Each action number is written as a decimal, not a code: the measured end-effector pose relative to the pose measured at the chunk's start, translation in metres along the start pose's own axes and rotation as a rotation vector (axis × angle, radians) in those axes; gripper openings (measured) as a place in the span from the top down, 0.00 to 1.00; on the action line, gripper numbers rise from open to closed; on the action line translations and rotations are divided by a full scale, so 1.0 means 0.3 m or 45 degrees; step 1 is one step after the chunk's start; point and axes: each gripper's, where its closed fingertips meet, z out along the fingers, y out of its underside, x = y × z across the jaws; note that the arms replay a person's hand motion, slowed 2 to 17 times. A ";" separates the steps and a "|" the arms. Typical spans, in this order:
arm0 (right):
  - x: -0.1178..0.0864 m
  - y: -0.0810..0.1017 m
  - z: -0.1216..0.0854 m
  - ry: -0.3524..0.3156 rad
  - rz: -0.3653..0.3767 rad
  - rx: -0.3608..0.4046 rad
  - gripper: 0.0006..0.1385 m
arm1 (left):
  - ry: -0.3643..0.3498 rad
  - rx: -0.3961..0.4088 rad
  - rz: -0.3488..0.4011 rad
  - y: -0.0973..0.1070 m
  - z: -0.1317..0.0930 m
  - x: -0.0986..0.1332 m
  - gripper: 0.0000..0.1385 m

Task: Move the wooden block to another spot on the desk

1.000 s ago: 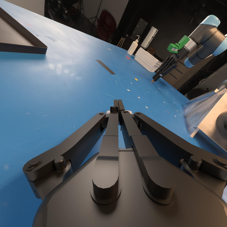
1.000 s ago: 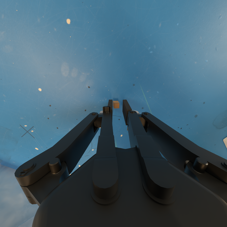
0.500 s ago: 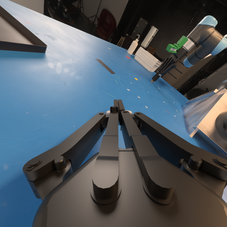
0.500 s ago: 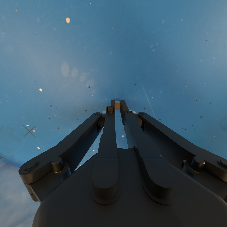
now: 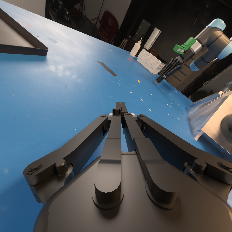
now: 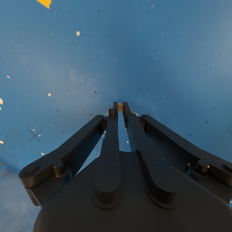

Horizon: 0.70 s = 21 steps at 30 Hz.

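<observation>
Since a second ago: right gripper (image 6: 120, 104) narrowed from a loose straddle to clamped on one wooden block (image 6: 120, 107), seemingly raised just clear of blue desk (image 6: 163, 50). Left gripper (image 5: 120, 104) unchanged, pressed closed, empty. Counted: one block, two grippers, one white bottle (image 5: 135, 48), one tray (image 5: 23, 50).

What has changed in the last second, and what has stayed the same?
The right gripper closed its two black fingers on the small light-brown wooden block and lifted it off the scratched blue desk; a yellow patch has come into its view. The left gripper stayed shut and empty, and the white bottle did not move.
</observation>
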 end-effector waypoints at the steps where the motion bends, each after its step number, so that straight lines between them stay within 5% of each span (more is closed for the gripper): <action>1: 0.000 -0.003 -0.009 0.005 0.008 0.015 0.92 | 0.000 0.001 0.001 0.000 0.000 0.000 0.99; 12: -0.084 -0.146 -0.221 0.112 -0.017 0.325 0.92 | -0.006 -0.002 0.001 0.000 0.001 -0.001 0.99; 21: -0.316 -0.390 -0.448 0.148 -0.195 0.694 0.92 | -0.006 -0.016 0.036 0.004 0.005 0.007 0.99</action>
